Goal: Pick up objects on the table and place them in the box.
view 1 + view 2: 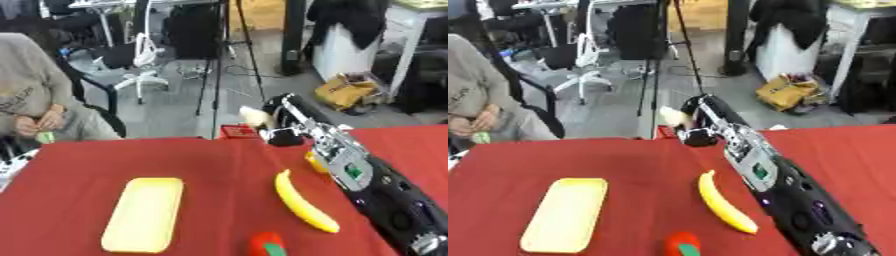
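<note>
A red cloth covers the desk (79, 170). The right hand (278, 116) reaches past its far edge, fingers curled around a pale rounded object (255, 116). Nearer lie a flat yellow rounded-rectangle slab (144, 214), a smooth curved banana (303, 201), and a red-and-green item (268, 245), cut off.

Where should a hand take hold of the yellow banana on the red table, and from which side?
Grip the banana around its middle, coming down from above. It lies flat on the red table, long and narrow, running from far-left to near-right, so fingers should close across its short width. The right hand is extended past the table's far edge; the banana's left side has open cloth.
</note>
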